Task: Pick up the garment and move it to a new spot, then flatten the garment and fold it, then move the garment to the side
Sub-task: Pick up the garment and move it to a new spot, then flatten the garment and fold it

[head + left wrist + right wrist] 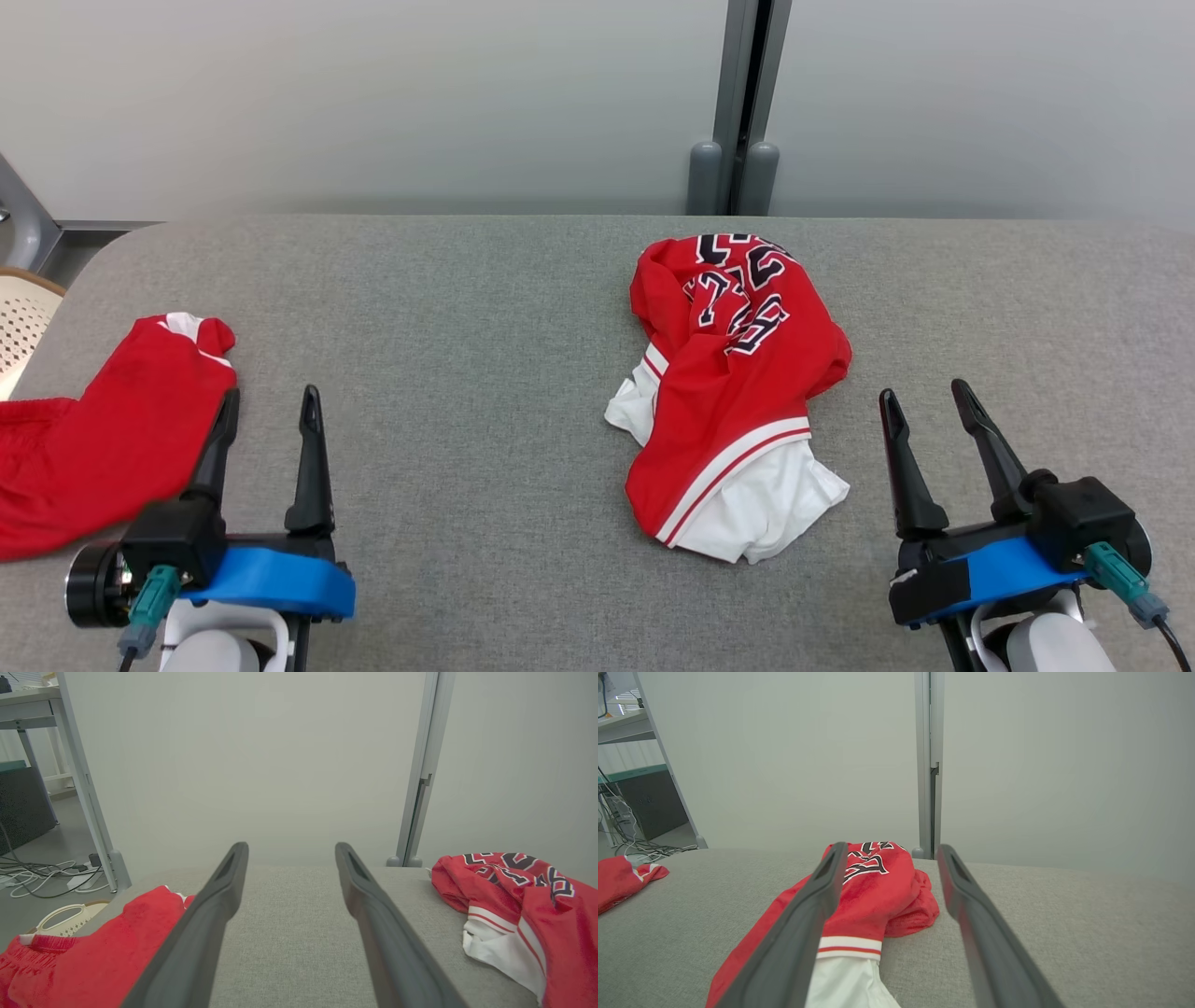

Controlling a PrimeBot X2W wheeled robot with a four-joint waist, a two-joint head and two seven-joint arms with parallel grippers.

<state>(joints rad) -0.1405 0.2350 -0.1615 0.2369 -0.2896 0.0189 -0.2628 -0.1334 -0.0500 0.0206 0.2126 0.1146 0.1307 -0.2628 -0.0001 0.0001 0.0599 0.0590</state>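
Bright and even in the head view, softly lit from above, probably by diffuse ceiling light out of frame. Sharp across the grey surface (485, 355), weave plainly resolved, with faint, short shadows tucked under the hem of the crumpled red garment (738, 373). Dimmer and flatter in both wrist views, slightly hazy and greenish on the pale wall (280, 765). Softly blurred on the near fingers (198, 933) of the left end effector (289, 848) toward the bottom edge, crisper farther out along the cloth. Bowed by the wide lens toward the sides, as on the leaning post (420, 765) in the left wrist view. Saturated in the reds, well held in the whites.
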